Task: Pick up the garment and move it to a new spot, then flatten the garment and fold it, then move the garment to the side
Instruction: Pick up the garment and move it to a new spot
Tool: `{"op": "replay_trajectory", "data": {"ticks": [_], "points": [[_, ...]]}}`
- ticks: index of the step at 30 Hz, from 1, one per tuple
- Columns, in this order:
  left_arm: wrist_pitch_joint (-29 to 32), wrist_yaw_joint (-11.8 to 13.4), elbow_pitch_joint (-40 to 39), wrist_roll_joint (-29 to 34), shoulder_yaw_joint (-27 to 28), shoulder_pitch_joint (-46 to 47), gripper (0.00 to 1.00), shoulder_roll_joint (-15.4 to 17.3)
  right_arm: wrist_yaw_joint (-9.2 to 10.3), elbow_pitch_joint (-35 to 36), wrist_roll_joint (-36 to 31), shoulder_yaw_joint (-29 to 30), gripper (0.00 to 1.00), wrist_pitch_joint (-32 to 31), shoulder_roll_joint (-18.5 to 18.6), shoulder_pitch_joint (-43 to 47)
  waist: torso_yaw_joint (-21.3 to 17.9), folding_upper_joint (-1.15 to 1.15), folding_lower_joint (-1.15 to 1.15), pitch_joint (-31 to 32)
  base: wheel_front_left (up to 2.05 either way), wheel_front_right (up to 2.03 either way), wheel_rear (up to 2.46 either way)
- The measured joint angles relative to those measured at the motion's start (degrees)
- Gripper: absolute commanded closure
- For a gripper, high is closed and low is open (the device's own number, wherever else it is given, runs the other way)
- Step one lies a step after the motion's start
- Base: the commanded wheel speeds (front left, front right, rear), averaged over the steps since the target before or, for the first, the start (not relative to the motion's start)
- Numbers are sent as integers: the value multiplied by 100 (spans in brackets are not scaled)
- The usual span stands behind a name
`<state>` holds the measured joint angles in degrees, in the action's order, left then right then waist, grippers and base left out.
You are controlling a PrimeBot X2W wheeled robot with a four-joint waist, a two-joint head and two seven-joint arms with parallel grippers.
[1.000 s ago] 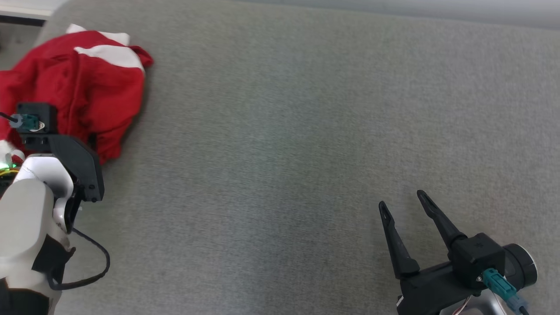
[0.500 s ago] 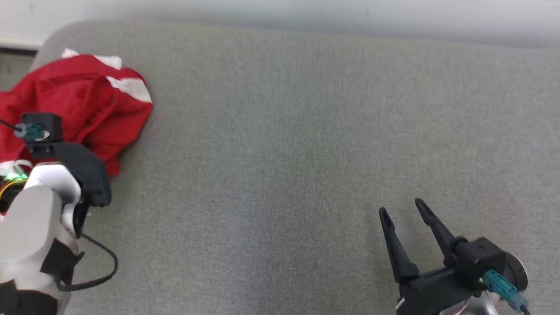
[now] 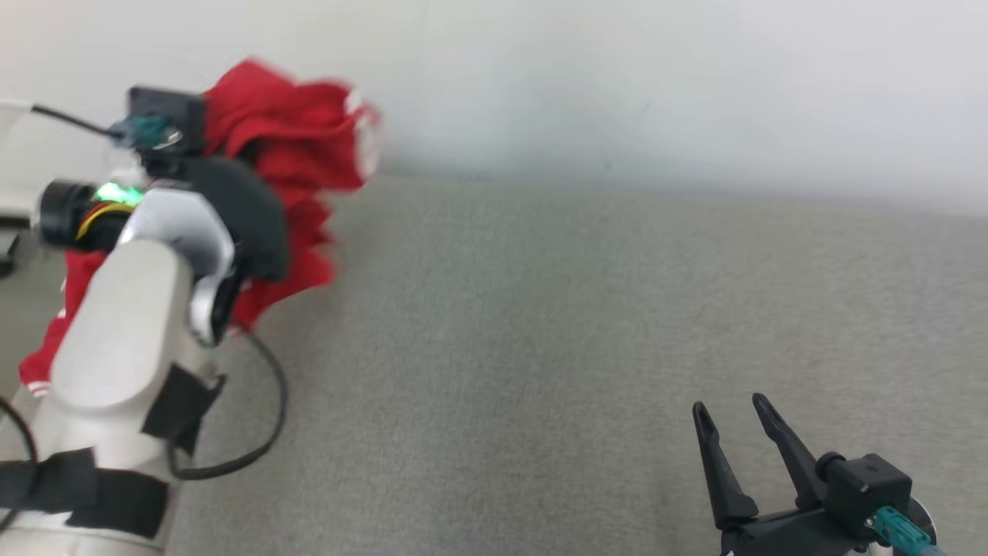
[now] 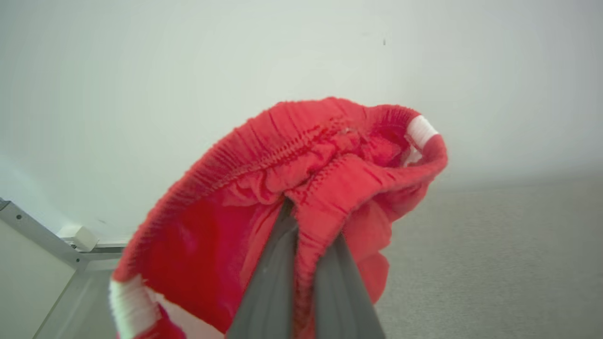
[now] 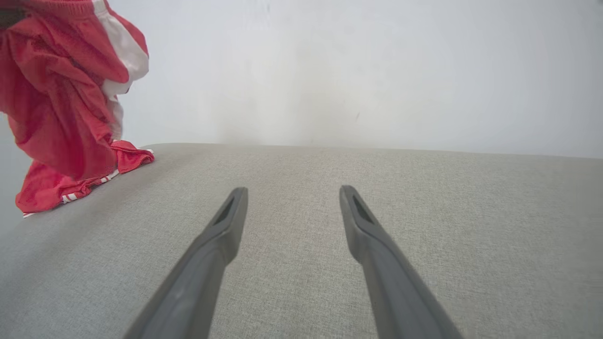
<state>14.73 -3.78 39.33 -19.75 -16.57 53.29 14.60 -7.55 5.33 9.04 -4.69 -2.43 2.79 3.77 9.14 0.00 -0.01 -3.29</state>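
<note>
Count: two garments, two grippers, two fingers on each. Both garments are red; in the left wrist view we count two white bands, one at the held garment's upper right and one at its lower left. The left gripper is clamped on one garment: its two fingers stand nearly together with a gathered fold of the ribbed elastic edge pinched between them, and cloth spills over both tips. That garment is held up in the air in front of the pale wall, bunched and hanging from the grip. In the right wrist view the other garment, with a red-and-white striped hem, lies on the grey surface by the left edge, near the far left corner. The head view shows the held garment blurred, so we cannot read its folds there. The left forearm carries one looped black cable, and one green light shows at the wrist. The right gripper is near the surface's near right corner, well apart from the garments, with its two fingers spread apart and nothing between them; we cannot tell whether its tips touch the surface.
</note>
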Motion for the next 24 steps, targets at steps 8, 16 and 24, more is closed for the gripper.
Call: {"op": "replay_trajectory", "data": {"ticks": [8, 16, 24], "points": [[151, -176, -965, -227, -313, 107, 100, -622, 0, -27, 20, 146, 0, 26, -1, 118, -520, 0, 0, 366, 0, 0, 0], [272, -226, -1463, -575, -724, -457, 100, -990, 0, -12, 27, 134, 0, 11, 0, 118, -1243, 0, 1, 403, 0, 0, 0], [31, -15, -1361, -1131, -857, -1712, 100, -1121, 0, -20, 42, 8, 0, -25, 0, 112, -1914, 0, 1, 322, 0, 0, 0]]}}
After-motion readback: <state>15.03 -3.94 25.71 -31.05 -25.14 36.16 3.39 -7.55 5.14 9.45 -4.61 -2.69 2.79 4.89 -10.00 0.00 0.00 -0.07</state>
